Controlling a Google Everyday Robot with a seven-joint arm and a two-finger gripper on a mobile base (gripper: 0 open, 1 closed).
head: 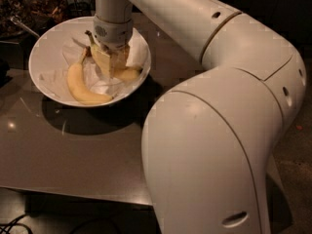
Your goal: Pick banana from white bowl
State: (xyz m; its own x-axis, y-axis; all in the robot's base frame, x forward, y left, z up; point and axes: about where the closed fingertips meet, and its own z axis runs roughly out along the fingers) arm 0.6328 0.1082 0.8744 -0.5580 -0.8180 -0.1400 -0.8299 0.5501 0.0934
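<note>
The white bowl [44, 50], lined with crumpled white paper, stands at the back left of the dark table. My gripper [113, 62] reaches down into its middle from above and is shut on the banana [127, 74]. The banana's dark brown stem end [89, 35] sticks up to the left of the fingers, and its yellow body shows to their lower right. The gripper hides the banana's middle. A longer, curved banana [80, 87] lies in the bowl's front left, apart from the gripper.
My large white arm [209, 130] fills the right and front of the view. The dark table [73, 155] runs to a front edge near the bottom. Dark clutter and a metal utensil [22, 27] lie behind the bowl at the far left.
</note>
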